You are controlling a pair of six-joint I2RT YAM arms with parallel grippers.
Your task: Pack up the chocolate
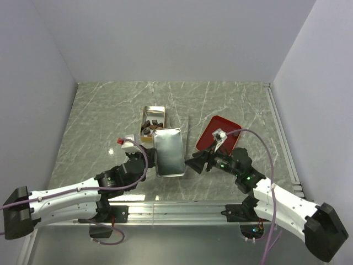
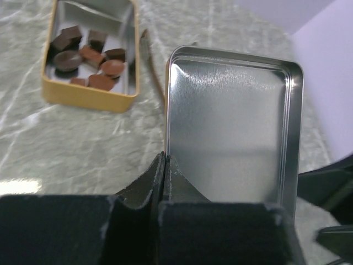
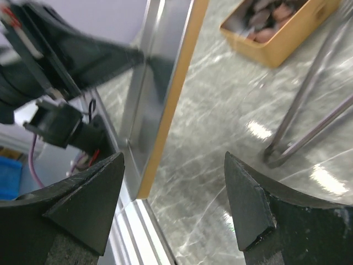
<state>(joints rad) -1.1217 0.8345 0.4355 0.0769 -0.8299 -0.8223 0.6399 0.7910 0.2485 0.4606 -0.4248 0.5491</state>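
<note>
So the left end effector is clenched tight on the near edge of the lid, pinching just the rim, with the shiny inside facing up at the wrist camera and the lid hanging above the counter. The right end effector is released, jaws spread wide and holding nothing, and it looks straight at the lid's gold outer edge from the other side, close but not touching as far as I can tell. All the chocolate I can see is already sitting in the gold tin, a little heap of dark and reddish chunks just beyond the lid's far left corner. A pair of tongs lies on the counter beside the tin, and the red tray is off to the right with nothing visible on it. My read is that packing is basically done and closing the tin is the step left. To do it well I'd bring the right side onto the free edge so the lid doesn't pivot in that thin pinch, turn it hollow side down, line the corners up square over the tin before lowering, and keep clear of the tongs. Coming down crooked could jam the rim or shove the tin.
</note>
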